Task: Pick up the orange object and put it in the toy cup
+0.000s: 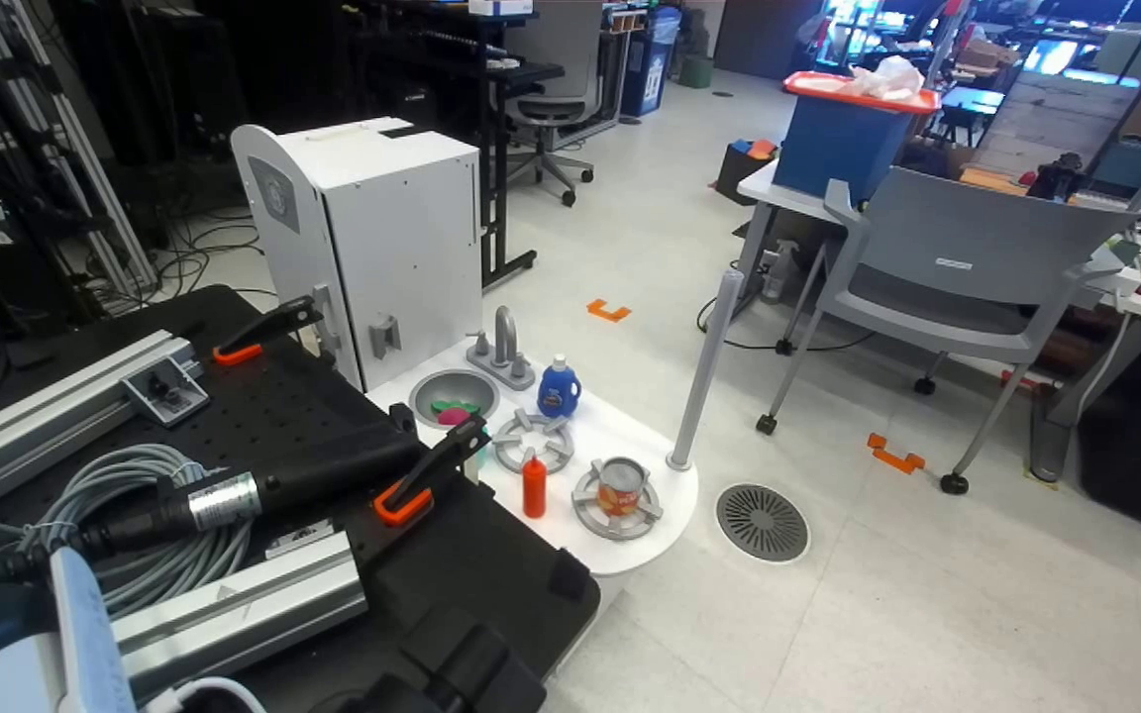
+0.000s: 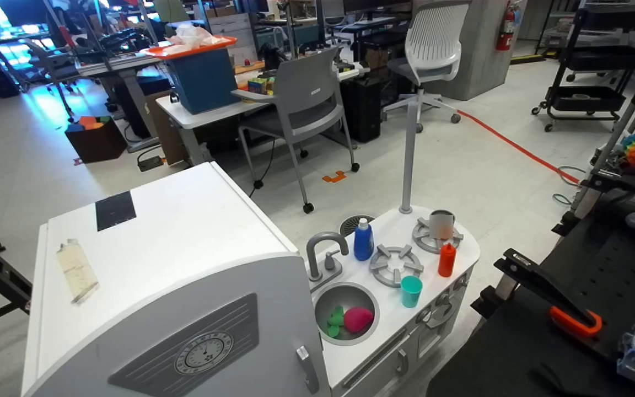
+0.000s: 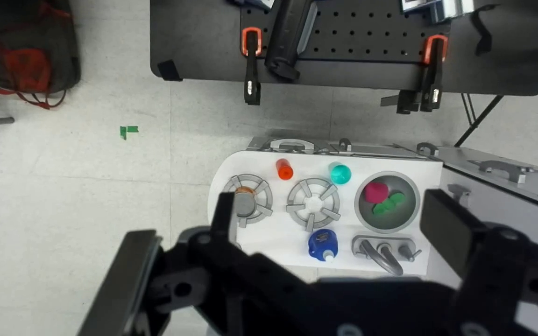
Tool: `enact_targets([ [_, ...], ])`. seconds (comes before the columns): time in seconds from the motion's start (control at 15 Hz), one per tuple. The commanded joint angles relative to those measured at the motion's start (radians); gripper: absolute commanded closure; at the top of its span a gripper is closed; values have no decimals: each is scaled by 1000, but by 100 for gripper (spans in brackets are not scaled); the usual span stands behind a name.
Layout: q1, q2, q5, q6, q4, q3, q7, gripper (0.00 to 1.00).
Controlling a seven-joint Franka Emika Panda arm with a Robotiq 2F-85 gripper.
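Orange bottle [image 3: 284, 169] stands upright on the white table [image 3: 278, 242], near the long edge that faces a black bench [image 3: 194, 42], well apart from the jaws. From the far left of the wrist view, a dark backpack [image 3: 31, 56] with red parts rests on the floor [image 3: 87, 196], and two short strips of green tape [image 3: 132, 129] lie to its right. The black bench runs along the top, with a strip of floor between it and the table; one clamp [image 3: 251, 70] sits at its edge toward the left, a second clamp [image 3: 433, 74] toward the right. The jaws stand wide apart, one at the table's left end and one toward its right, and they have hold of nothing. Along the table, a can [image 3: 244, 205] comes first, upright on the left burner [image 3: 264, 210]; its label [image 1: 620, 497] shows orange in an exterior view. After it comes the orange bottle, between that burner and the right burner [image 3: 295, 207] but closer to the edge. Just beside the right burner stand a blue bottle [image 3: 323, 244] with a white cap, on the side of the tap [image 3: 376, 257], and, on the opposite side, a teal cup [image 3: 340, 173], upright with its mouth up and apart from the orange bottle. Farther right, the gray sink [image 3: 397, 219] holds a pink toy vegetable [image 3: 376, 192] with green leaves. At the right end, a white cabinet [image 3: 507, 205] rises beside the table.
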Motion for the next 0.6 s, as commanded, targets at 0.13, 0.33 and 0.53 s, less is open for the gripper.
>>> enact_targets([
  [0.13,7,275,-38,317,-75,31,79,0],
  [0.33,4,467,-37,473,-67,29,132,0],
  [0.53,4,676,-43,606,-11,14,177,0],
])
